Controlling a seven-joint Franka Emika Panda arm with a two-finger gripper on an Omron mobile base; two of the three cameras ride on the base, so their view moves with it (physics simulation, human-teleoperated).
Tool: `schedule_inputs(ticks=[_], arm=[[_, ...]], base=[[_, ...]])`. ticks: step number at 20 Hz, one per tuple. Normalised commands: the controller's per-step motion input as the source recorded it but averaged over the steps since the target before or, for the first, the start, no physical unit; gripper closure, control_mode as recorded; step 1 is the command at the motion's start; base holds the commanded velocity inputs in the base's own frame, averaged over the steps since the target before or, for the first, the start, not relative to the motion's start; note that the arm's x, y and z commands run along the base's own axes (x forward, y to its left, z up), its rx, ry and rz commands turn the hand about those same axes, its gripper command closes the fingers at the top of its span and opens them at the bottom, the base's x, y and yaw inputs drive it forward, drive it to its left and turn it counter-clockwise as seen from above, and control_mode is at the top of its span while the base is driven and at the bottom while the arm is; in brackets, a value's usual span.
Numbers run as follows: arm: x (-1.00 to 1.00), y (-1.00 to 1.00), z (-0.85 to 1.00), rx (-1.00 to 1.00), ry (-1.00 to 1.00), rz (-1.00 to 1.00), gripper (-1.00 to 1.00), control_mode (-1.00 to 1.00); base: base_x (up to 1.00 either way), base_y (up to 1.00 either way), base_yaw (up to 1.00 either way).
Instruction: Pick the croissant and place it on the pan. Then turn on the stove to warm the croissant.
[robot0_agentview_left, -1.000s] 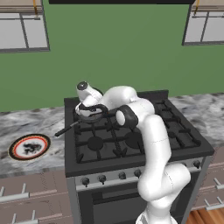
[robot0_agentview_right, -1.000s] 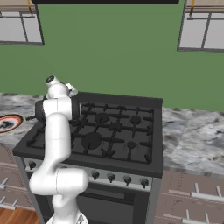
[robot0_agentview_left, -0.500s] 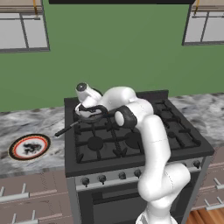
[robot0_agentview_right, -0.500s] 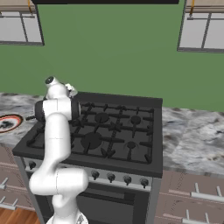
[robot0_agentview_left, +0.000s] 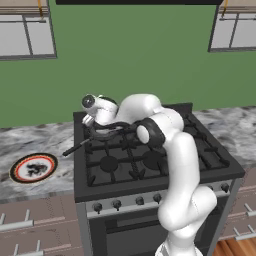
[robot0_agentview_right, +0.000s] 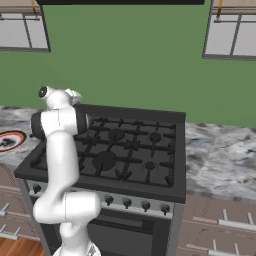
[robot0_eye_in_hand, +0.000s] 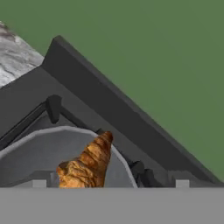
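Croissant (robot0_eye_in_hand: 85, 165) lies in the pan (robot0_eye_in_hand: 39, 148).
The pan sits on the stove's (robot0_agentview_left: 150, 165) back-left burner; the hand (robot0_agentview_left: 96, 122) hovers just above, fingers spread wide, holding nothing.

croissant (robot0_eye_in_hand: 85, 165): showing golden-brown, ridged | round skillet (robot0_eye_in_hand: 35, 151): showing grey | gas range (robot0_agentview_left: 150, 160): showing black | plate (robot0_agentview_left: 33, 168): showing red-rimmed white, dark-patterned

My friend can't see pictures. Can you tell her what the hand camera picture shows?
A golden-brown croissant lies inside a round grey pan near the bottom of the hand view. The pan sits on the black stove, with a plain green wall behind and a bit of marbled counter at the upper left.
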Motion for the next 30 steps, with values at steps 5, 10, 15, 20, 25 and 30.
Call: schedule_inputs(ticks=[5,10,15,20,25,30], arm=[[-0.81,0.23,0.53,-0.01,-0.37,0.00,-1.00,-1.00],[-1.00,0.21,0.37,0.00,-0.39,0.00,-1.00,-1.00],[-1.00,0.21,0.05,0.00,-0.40,0.00,-1.00,-1.00],[-1.00,0.27,0.00,0.00,-0.46,0.00,-1.00,-1.00],[-1.00,0.31,0.00,0.00,-0.49,0.00,-1.00,-1.00],[-1.00,0.37,-0.04,0.00,-0.50,0.00,-1.00,-1.00]], base=[[0.00,0.00,0.00],[0.00,0.00,0.00],[0.00,0.00,0.00],[0.00,0.00,0.00],[0.00,0.00,0.00],[0.00,0.00,0.00]])
